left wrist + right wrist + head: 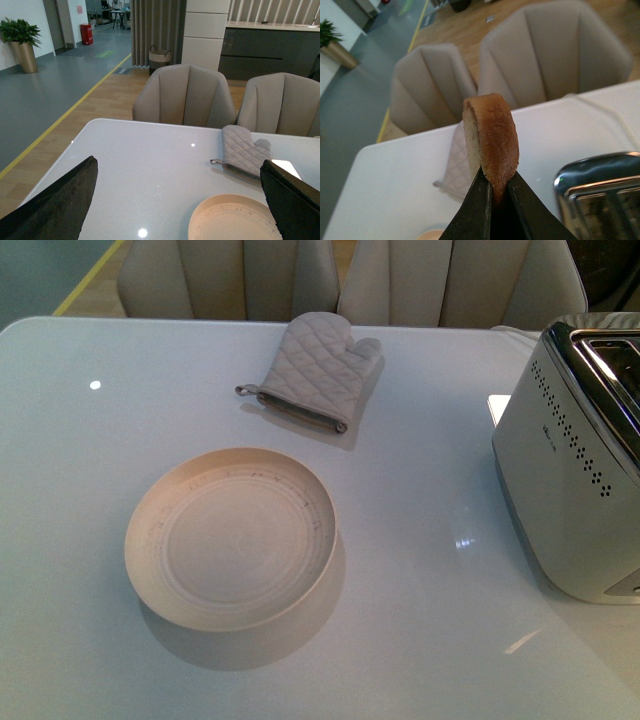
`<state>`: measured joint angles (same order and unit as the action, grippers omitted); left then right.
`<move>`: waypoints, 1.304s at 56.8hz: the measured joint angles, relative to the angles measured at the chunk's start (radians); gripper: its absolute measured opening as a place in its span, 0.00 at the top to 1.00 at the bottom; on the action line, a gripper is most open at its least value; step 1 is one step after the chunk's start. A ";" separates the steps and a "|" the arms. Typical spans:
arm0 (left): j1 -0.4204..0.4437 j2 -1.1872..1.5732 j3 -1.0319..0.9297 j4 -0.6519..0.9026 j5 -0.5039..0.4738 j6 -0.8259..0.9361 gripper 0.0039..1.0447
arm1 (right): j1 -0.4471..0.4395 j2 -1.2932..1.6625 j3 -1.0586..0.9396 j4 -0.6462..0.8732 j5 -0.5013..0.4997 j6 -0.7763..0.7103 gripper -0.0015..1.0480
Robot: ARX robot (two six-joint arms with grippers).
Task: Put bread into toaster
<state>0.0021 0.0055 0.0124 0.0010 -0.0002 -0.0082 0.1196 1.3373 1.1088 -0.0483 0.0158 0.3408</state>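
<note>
The right gripper (496, 181) is pinching the bread (492, 137) by its lower edge, its two dark fingers (476, 200) pressing against either face of the slice. The slice is standing upright in the grip, with its golden-brown crust and rounded top pointing up. It is hanging in the air above the white table (430, 540), and the right wrist view is showing the chrome slotted top of the toaster (600, 187) just beside and below it. The toaster (570, 450) is sitting at the right edge of the table, its dotted white side facing the middle. The left gripper (177, 165) is hovering over the table with its fingers (65, 197) spread wide and holding nothing. A round cream plate (140, 540) is lying empty toward the near left part of the table. A grey quilted oven mitt (315, 370) is lying flat near the far edge, well apart from the plate and the toaster. Two beige chairs (185, 95) are standing just beyond the far edge. Neither arm is showing in the front view.
</note>
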 joint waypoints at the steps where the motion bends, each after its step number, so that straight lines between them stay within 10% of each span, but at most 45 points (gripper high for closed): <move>1: 0.000 0.000 0.000 0.000 0.000 0.000 0.07 | -0.008 -0.013 0.012 -0.021 0.009 -0.020 0.97; 28: 0.000 0.000 0.000 0.000 0.000 0.000 0.07 | -0.055 -0.082 0.005 -0.267 0.138 -0.334 0.97; 74: 0.000 0.000 0.000 0.000 0.000 0.000 0.07 | -0.039 -0.002 -0.110 -0.268 0.169 -0.342 0.97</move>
<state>0.0021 0.0055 0.0128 0.0010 -0.0002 -0.0082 0.0807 1.3350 0.9985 -0.3161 0.1848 -0.0010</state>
